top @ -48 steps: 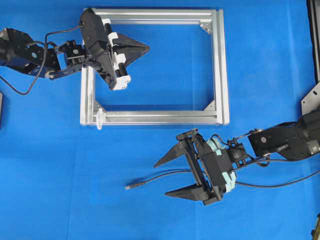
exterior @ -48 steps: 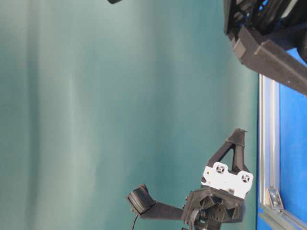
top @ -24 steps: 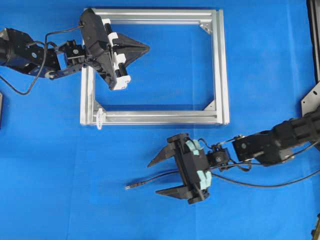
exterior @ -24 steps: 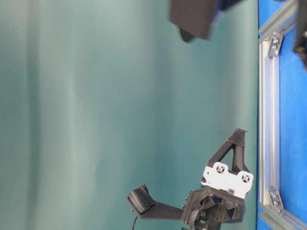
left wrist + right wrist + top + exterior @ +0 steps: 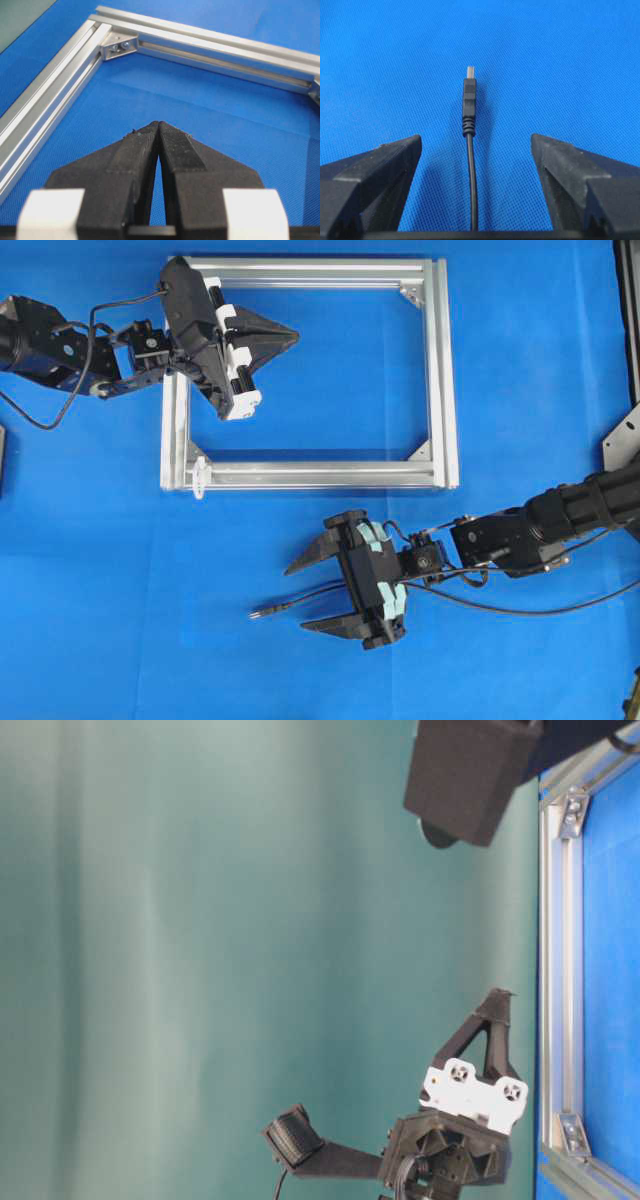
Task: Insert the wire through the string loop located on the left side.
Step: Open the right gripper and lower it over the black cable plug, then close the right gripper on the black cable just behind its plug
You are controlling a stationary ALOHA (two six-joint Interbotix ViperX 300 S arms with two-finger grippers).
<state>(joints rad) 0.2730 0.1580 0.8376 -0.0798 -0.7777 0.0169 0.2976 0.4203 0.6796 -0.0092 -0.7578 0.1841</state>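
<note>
the wire (image 5: 300,600) lies flat on the blue cloth (image 5: 520,360) below the aluminium frame (image 5: 440,370), its plug tip (image 5: 258,613) pointing toward the left edge of the overhead view and its length trailing off to the right under the right arm. in the right wrist view the plug (image 5: 469,100) sits straight ahead, centred between the two dark fingers (image 5: 375,175), touching neither.

the right gripper (image 5: 305,595) has slid leftward and a little lower across the overhead view compared with a second ago, so that its spread fingers now sit on either side of the wire just behind the plug (earlier they were further back along the cable). its jaws stand wide apart, slightly less wide than before, and hold nothing. in the table-level view a dark block of the right arm (image 5: 470,775) now hangs at the top edge right of centre, where half a second ago it sat further left.

the left gripper (image 5: 290,337) has not moved: it hovers over the upper left part of the frame's interior, fingers pressed together on nothing, as the left wrist view shows (image 5: 159,130).

the string loop is too small to make out for sure; a small whitish piece (image 5: 200,478) stands at the frame's lower left corner.
</note>
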